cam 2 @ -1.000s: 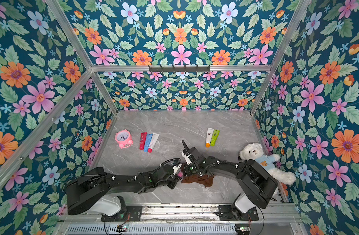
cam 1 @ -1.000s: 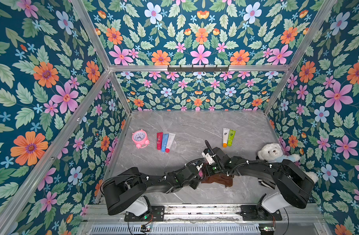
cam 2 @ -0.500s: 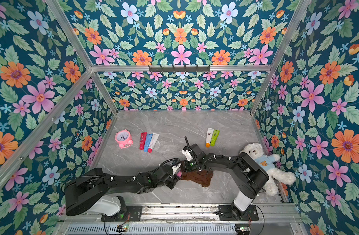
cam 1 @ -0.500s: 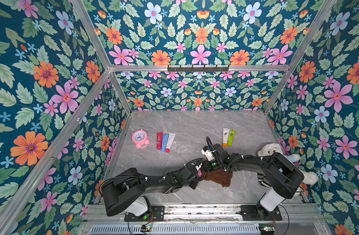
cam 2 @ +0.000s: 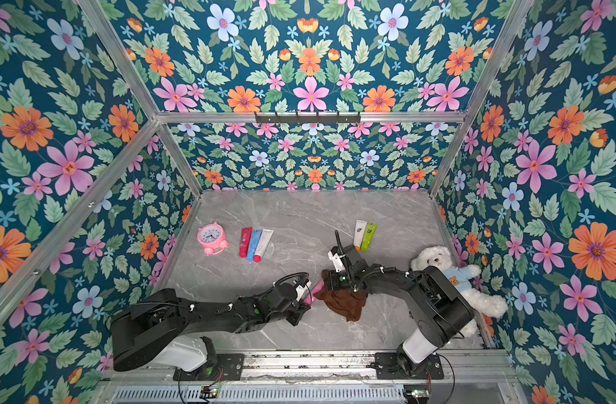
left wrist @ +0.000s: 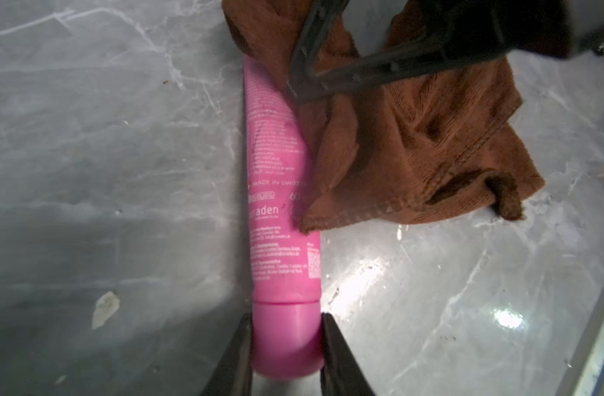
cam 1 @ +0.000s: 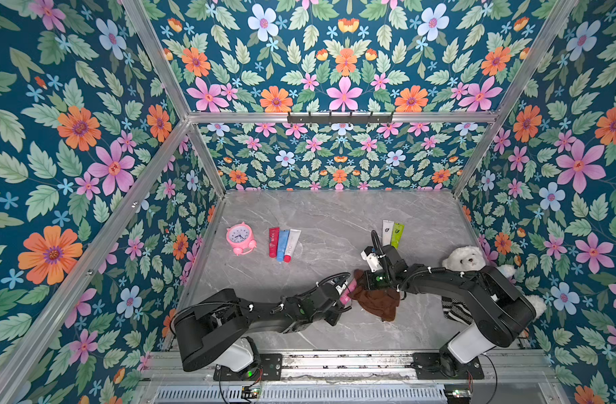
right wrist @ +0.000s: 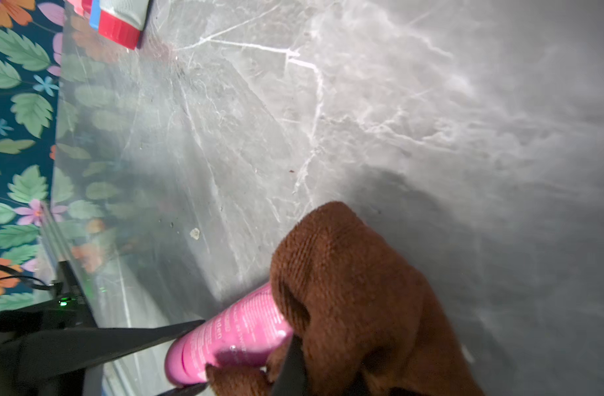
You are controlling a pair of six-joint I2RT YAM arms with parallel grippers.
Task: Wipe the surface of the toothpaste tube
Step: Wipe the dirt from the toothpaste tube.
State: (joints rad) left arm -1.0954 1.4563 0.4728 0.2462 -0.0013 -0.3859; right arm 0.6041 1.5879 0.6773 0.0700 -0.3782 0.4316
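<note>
Now my right end effector (left wrist: 298,87), clamped on the brown cloth (left wrist: 413,137), has slid farther along the pink toothpaste tube (left wrist: 276,164); my left end effector (left wrist: 286,343) pinches its cap. Wiping's underway.

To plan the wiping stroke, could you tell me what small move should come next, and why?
Probably slide the brown cloth along the pink tube toward its cap: the right gripper pinches the cloth over the opposite end, while the left gripper clamps the cap.

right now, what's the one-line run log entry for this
phase: wiping | left gripper: shut on pink toothpaste tube, cap end | right gripper: shut on brown cloth | contact: cloth draped over tube body
</note>
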